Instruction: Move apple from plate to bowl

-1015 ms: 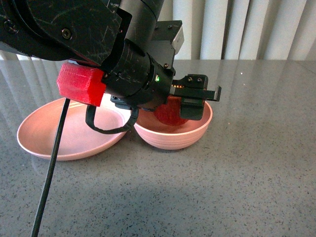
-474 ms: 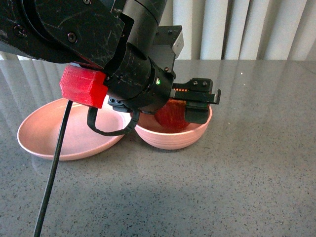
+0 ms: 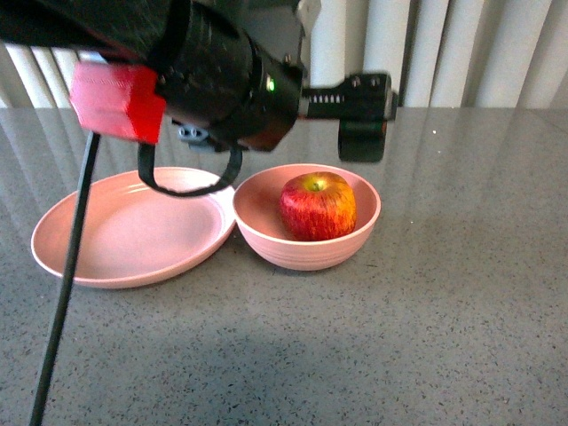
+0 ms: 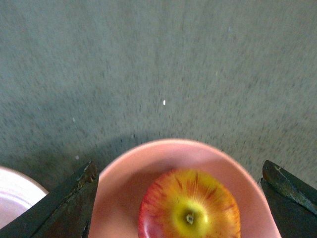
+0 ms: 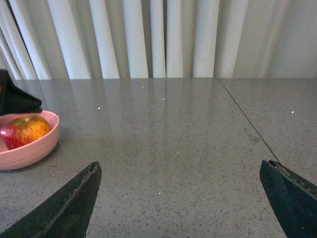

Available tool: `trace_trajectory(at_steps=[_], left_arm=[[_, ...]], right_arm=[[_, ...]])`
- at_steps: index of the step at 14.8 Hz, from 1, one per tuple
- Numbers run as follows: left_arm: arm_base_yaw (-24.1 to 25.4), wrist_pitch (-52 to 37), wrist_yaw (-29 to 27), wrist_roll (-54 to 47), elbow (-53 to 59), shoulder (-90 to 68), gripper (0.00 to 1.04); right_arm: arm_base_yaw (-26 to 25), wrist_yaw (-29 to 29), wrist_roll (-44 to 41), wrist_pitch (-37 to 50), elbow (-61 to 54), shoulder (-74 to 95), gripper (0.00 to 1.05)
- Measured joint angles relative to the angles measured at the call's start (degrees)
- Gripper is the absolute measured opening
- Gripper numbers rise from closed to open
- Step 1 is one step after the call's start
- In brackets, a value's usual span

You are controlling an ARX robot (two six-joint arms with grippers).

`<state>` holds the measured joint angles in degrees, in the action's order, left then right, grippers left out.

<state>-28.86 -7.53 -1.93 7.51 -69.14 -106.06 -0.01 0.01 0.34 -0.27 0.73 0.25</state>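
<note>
Both fingers of the left pincer (image 4: 178,198) stand wide apart and empty, hovering directly above the apple (image 3: 318,206). Apple sits stem-up inside the bowl (image 3: 266,240), clear of the fingers; plate (image 3: 124,235) beside it is bare. Right pincer (image 5: 183,201) also spread wide, well off to the side. Judgement: transfer done; straight lift clears.

My front camera looks straight across the table (image 3: 461,337) toward the curtains (image 3: 461,53), my left arm crowding its upper left. My left wrist camera stares down at a slant, close over the bowl (image 4: 124,178) and apple (image 4: 190,208). My right wrist camera sits low and farther off, looking level along the table; all three share that bowl and apple.
</note>
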Motion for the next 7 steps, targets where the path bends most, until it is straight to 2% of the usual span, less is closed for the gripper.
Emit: trace_trajectory(at_steps=[3,7], left_arm=[[0.1,-6.1,-2.8,-0.8,0.9,7.3,0.98],[1.1,-13.7,-9.7,-5.4,9.3,23.0,0.97]], right_arm=[[0.0,0.0,0.0,0.0,0.0,0.0,0.98],[0.0,0.0,0.0,0.0,0.0,0.0,0.98]])
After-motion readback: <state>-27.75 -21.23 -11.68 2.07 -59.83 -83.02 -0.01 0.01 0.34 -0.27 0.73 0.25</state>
